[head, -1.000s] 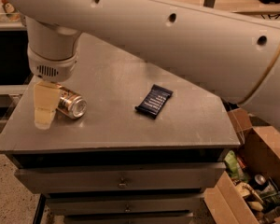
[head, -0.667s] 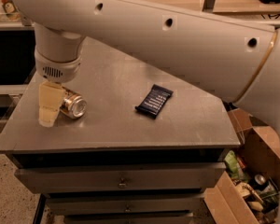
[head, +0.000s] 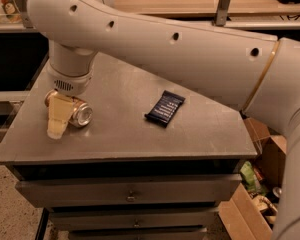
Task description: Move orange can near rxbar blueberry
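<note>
gripper (head: 59, 120) is shifting right over the orange can (head: 82, 115) lying at table (head: 140, 139) left, open and holding nothing, rxbar blueberry (head: 165, 108) lying well right.

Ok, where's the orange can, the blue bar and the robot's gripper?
orange can (head: 81, 114): camera view, silver end.
rxbar blueberry (head: 165, 108): camera view, wrapper middle.
gripper (head: 59, 119): camera view, pale part against the can.

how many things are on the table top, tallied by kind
cans: 1 (the orange can, on its side at the left of the table)
snack bars: 1 (the rxbar blueberry, flat near the middle)
total: 2
The gripper is down at the orange can.
</note>
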`<state>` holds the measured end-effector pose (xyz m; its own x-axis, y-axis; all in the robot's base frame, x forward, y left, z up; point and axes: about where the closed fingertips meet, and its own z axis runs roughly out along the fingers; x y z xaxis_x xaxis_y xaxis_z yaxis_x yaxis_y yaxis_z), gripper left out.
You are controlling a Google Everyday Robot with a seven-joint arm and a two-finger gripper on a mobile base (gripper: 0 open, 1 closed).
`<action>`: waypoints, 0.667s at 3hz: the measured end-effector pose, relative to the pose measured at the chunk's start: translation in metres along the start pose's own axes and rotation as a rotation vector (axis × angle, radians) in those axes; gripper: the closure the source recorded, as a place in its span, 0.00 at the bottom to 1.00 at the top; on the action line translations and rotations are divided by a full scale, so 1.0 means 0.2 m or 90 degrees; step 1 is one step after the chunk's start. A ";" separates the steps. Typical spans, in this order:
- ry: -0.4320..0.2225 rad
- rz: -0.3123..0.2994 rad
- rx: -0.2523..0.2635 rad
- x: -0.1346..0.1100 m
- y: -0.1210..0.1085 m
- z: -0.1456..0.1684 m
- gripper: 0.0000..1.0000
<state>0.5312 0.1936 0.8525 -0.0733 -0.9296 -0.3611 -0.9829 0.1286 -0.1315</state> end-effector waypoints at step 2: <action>0.013 0.019 -0.023 0.07 0.02 0.12 0.00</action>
<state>0.5302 0.1903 0.8250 -0.1061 -0.9322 -0.3460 -0.9856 0.1448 -0.0877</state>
